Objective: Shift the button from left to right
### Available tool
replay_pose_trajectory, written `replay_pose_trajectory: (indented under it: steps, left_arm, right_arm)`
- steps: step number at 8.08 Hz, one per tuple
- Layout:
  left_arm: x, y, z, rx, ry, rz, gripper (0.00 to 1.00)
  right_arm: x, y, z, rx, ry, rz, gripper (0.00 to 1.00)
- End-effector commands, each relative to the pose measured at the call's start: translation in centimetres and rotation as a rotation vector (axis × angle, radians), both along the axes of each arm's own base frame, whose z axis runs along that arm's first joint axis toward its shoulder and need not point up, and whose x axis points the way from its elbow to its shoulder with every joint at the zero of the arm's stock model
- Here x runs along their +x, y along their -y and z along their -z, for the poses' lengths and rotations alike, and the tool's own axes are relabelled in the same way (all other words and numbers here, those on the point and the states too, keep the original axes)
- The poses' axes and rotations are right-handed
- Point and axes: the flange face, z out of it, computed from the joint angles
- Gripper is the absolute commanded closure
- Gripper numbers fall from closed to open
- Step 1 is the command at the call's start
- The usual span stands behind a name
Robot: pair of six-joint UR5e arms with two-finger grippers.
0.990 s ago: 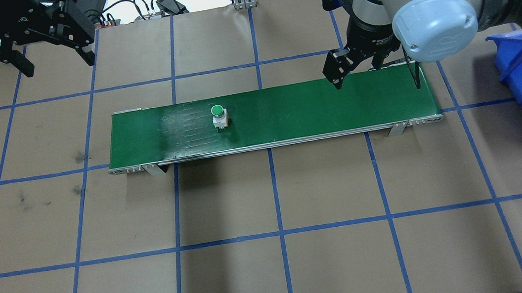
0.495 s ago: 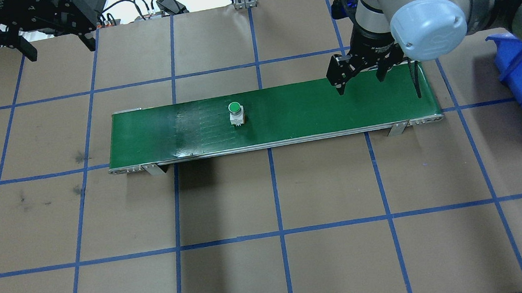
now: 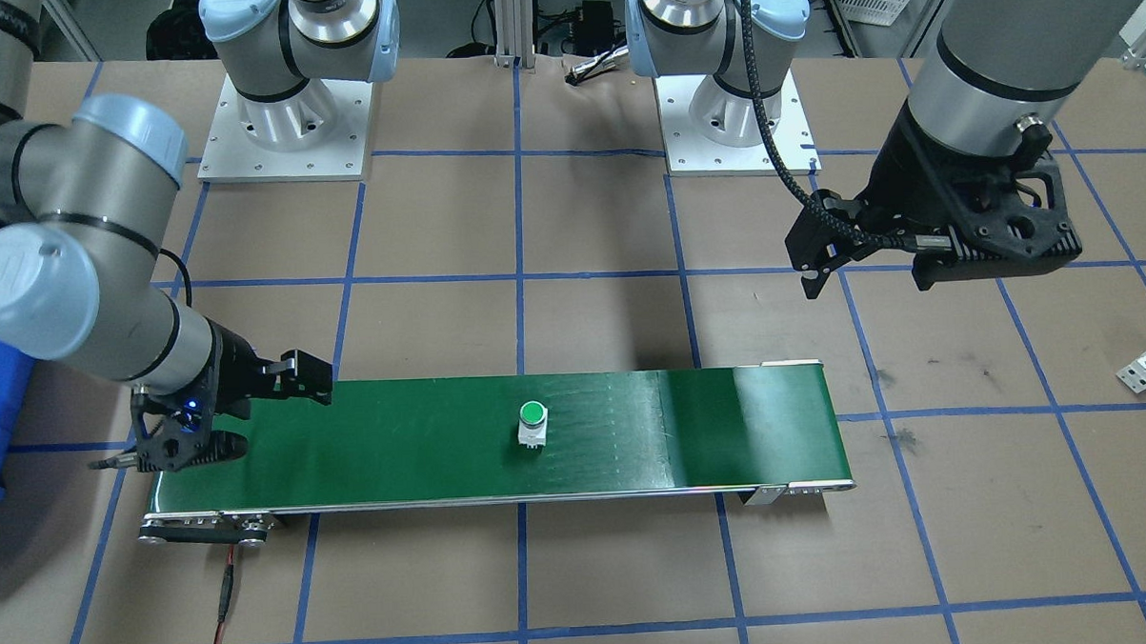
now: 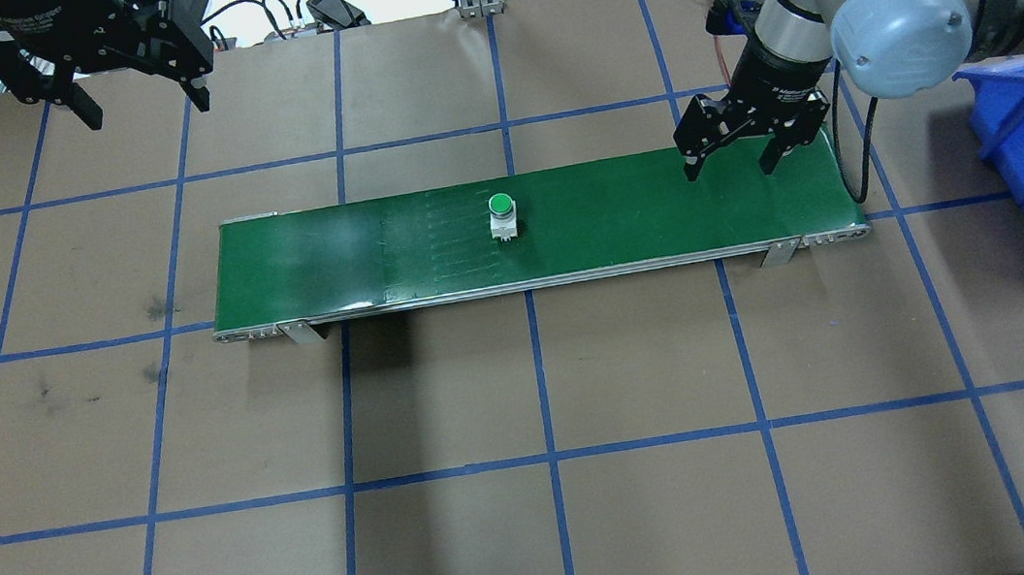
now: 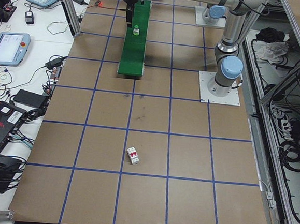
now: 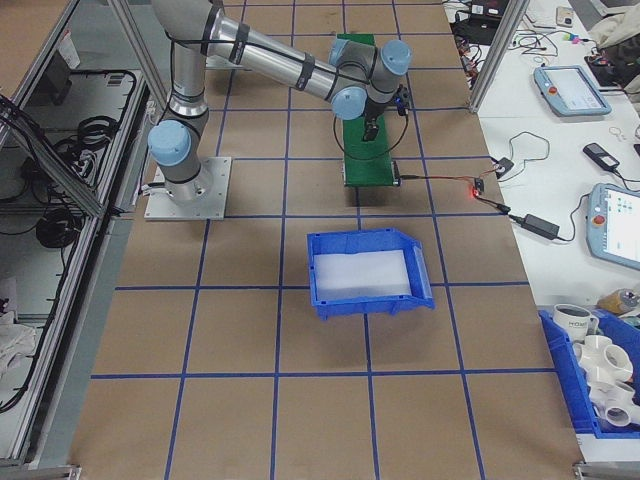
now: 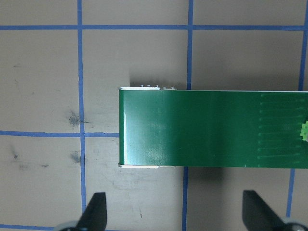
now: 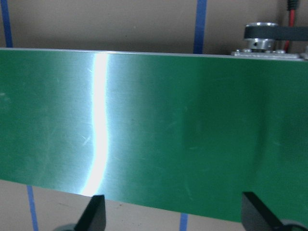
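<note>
One button stands upright — green cap up — on the belt; both claws gape empty.

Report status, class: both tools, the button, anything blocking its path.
Left tool open, high off the belt end. Right tool open, low over the green belt. Button upright mid-belt, untouched. Nothing between it and right tool.

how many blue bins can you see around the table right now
2. One blue bin sits on the table past the conveyor's right end, holding something white. A second blue bin stands off the table, at the right side view's lower right, holding white fittings. Others may be out of frame.
</note>
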Motion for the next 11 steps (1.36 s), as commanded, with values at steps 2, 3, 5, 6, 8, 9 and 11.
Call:
replay_pose_trajectory:
  steps: [2, 3, 5, 6, 8, 9, 11]
  left_arm:
    - [0.6, 0.0, -0.7, -0.012, 0.007, 0.0, 0.0]
    - [0.6, 0.0, -0.5, -0.011, 0.011, 0.002, 0.0]
    - [1.0, 0.1, -0.5, -0.009, 0.011, -0.007, 0.0]
    - [1.4, 0.3, 0.0, 0.002, 0.01, -0.013, 0.0]
    - [1.6, 0.1, 0.1, 0.007, 0.013, -0.013, 0.0]
    - [1.6, 0.0, -0.1, 0.002, 0.013, -0.013, 0.0]
    - [1.5, -0.8, -1.2, -0.019, 0.014, -0.012, 0.0]
  right_arm:
    - [1.4, 1.3, 1.9, -0.025, 0.218, 0.019, 0.09]
    - [1.7, 1.6, 2.1, -0.036, 0.259, 0.025, 0.07]
    - [1.8, 2.2, 2.0, -0.08, 0.271, 0.023, 0.08]
    - [2.2, 2.6, 2.3, -0.092, 0.315, 0.029, 0.06]
    - [2.2, 2.6, 2.4, -0.087, 0.323, 0.036, 0.06]
    - [2.3, 2.7, 2.6, -0.086, 0.331, 0.04, 0.07]
    - [2.7, 2.8, 2.8, -0.086, 0.375, 0.047, 0.07]
